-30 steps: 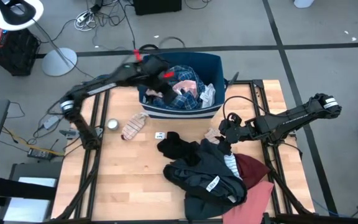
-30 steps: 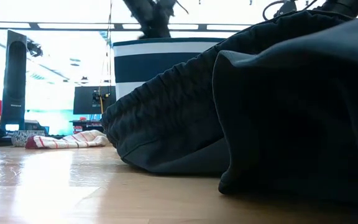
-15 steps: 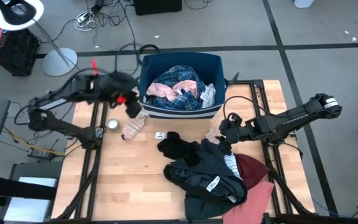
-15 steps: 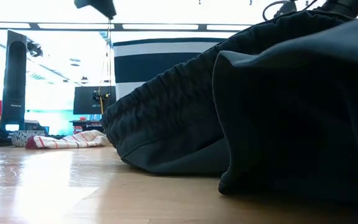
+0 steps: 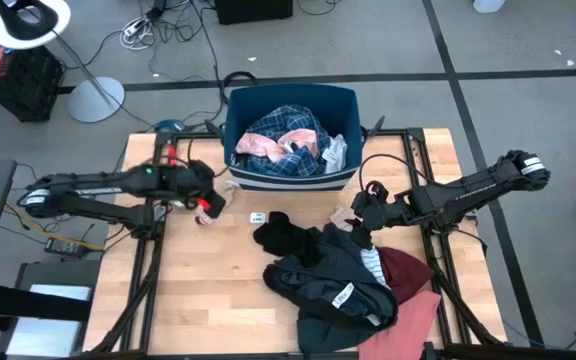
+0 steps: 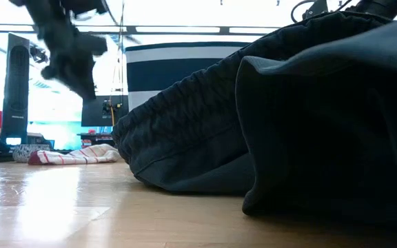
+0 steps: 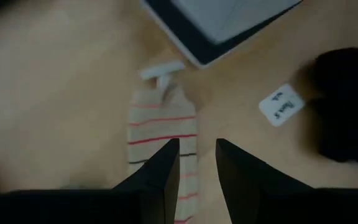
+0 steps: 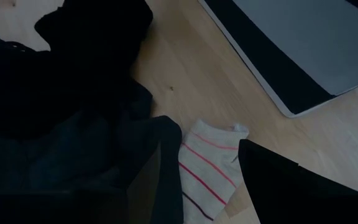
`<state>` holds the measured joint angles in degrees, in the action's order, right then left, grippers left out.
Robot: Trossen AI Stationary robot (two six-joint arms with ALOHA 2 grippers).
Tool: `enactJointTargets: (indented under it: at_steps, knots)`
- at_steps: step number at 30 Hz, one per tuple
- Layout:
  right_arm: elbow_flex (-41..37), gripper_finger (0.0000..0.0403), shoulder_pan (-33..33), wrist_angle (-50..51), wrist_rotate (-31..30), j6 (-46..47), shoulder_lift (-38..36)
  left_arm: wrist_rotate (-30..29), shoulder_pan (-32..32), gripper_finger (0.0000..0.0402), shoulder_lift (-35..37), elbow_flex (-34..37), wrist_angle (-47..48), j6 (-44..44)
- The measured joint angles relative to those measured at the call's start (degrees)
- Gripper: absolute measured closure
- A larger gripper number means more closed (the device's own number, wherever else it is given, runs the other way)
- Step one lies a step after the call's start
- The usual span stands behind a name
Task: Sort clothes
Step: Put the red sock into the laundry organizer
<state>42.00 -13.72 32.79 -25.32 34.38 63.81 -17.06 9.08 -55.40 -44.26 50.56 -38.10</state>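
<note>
My left gripper (image 5: 208,201) hangs open and empty well above a striped sock (image 7: 163,127) that lies flat on the table's left part, near the navy bin (image 5: 290,140). It shows blurred in the low view (image 6: 67,48). My right gripper (image 5: 361,226) is open and empty over a second striped sock (image 8: 207,158), at the edge of the clothes pile. One finger (image 8: 148,180) stands over the pile's dark cloth. The pile holds a black garment (image 5: 286,236), a dark grey one (image 5: 328,282), a maroon one (image 5: 405,268) and a salmon pink one (image 5: 415,315).
The navy bin at the table's far edge holds blue plaid (image 5: 288,120), salmon pink (image 5: 268,143) and white-teal (image 5: 334,152) clothes. A small white tag (image 5: 257,217) lies on the wood. Bare wood (image 5: 203,290) shows at the near left. The dark grey garment (image 6: 288,117) fills the right half of the low view.
My left gripper has swung from above the bin toward the table's left edge, then toward the near edge and down. It now hangs over the striped sock beside the bin. My right arm and the clothes have kept still.
</note>
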Motion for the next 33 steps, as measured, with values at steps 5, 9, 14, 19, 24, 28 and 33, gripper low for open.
enactJointTargets:
  at_steps: [5,9,14,19,24,28,33]
  knots:
    - [0.0,0.0186,0.0,-0.06,-0.02,-0.01,0.0,3.52,1.41,0.0291,-2.61,9.99,-10.0,-5.25]
    - [0.0,0.0186,-0.02,-0.08,-0.02,-0.01,0.0,5.5,2.17,0.0291,-4.97,16.59,-16.8,-8.78]
    - [0.0,0.0186,0.0,-0.18,-0.02,-0.01,0.0,7.38,2.55,0.0293,-8.09,21.88,-22.78,-12.07]
    - [0.0,0.0186,-0.01,-0.23,-0.04,-0.01,0.0,9.06,2.56,0.036,-8.59,22.09,-23.32,-12.72]
    - [0.0,0.0186,-0.01,-0.16,-0.05,-0.02,0.0,9.96,2.54,0.0396,-6.52,16.57,-18.46,-9.18]
    - [0.0,0.0186,-0.02,-0.12,-0.07,-0.01,0.0,7.56,2.53,0.0399,-6.0,8.55,-8.66,-6.86]
    - [0.0,0.0186,0.0,-0.02,-0.07,-0.03,0.0,2.41,2.52,0.04,-5.81,-5.14,3.35,-3.05]
